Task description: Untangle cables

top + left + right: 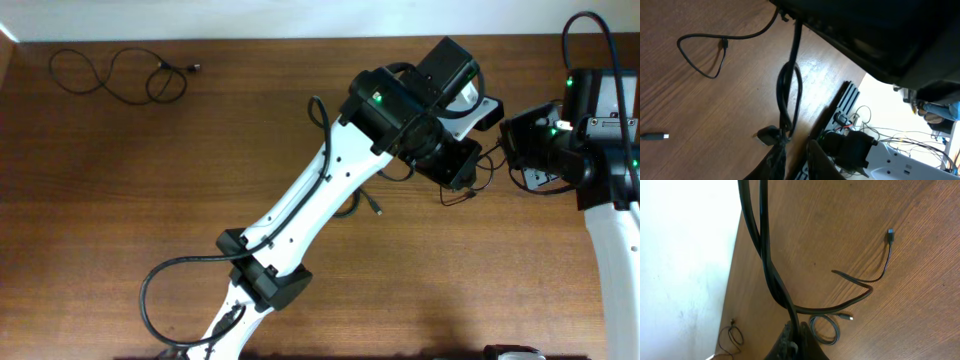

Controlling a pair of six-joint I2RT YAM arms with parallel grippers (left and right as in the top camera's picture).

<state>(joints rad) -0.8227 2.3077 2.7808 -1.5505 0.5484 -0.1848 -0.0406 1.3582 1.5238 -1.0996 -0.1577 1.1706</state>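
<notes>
Left tool [791, 161]: narrow; we see it part open at the cables [789, 85].
Right tool [792, 342]: closed on cable strands, right of desk [150, 200] centre.
Purpose: we judge that 2 opposed grips are to stretch the tangle loose.
Loose cable [115, 75]: lies apart, at the far-left corner.
Writing: none legible.

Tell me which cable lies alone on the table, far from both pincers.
The looped black cable at the far-left corner of the table, spread out by itself. The other cables are bunched on the right side.
</notes>
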